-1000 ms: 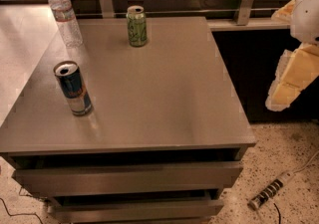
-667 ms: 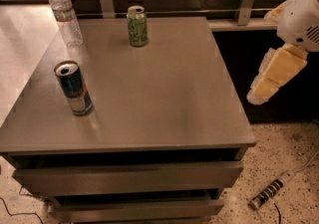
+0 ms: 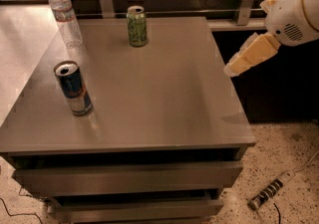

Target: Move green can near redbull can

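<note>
So from where I'm standing, the green can point(image 3: 136, 26) is upright near the back edge of the grey table point(image 3: 164, 98), roughly in the middle of that edge, silver top with the opening facing up. The redbull can point(image 3: 73, 87) is upright too, but well apart from it, down toward the front-left part of the tabletop, also opened. There's a clear water bottle point(image 3: 65, 15) standing in the back-left corner, to the left of the green can and behind the redbull can, with a white cap and a label around the middle. The robot's gripper point(image 3: 238, 64) is over on the right side, cream-coloured, hanging off a round white arm segment point(image 3: 294, 14) and pointing down and left toward the table's right edge. It hovers above the surface there, touching nothing, and it's well away from both cans. It's spread wide open. It throws a faint shadow on the tabletop by the right edge. Under the top there are a couple of drawer fronts point(image 3: 129, 178), and a power strip point(image 3: 269, 194) lies on the speckled floor off to the right.
</note>
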Controlling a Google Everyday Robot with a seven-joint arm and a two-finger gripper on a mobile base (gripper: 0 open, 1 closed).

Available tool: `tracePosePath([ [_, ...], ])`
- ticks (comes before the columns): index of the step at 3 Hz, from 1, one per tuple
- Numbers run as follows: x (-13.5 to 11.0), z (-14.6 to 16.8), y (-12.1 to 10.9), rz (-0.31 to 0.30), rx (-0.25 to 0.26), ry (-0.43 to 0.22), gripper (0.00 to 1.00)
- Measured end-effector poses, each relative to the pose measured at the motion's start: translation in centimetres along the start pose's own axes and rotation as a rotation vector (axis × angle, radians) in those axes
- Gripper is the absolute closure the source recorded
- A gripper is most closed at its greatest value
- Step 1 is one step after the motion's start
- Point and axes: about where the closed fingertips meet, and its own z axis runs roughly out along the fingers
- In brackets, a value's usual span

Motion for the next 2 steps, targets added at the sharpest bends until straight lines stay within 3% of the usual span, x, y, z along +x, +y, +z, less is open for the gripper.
tracePosePath([
  [1,-3.5,3.4,-3.3,0.057,0.030,-0.213,0.00],
  [2,-6.2,5.7,-4.0,0.077,0.002,-0.337,0.00],
])
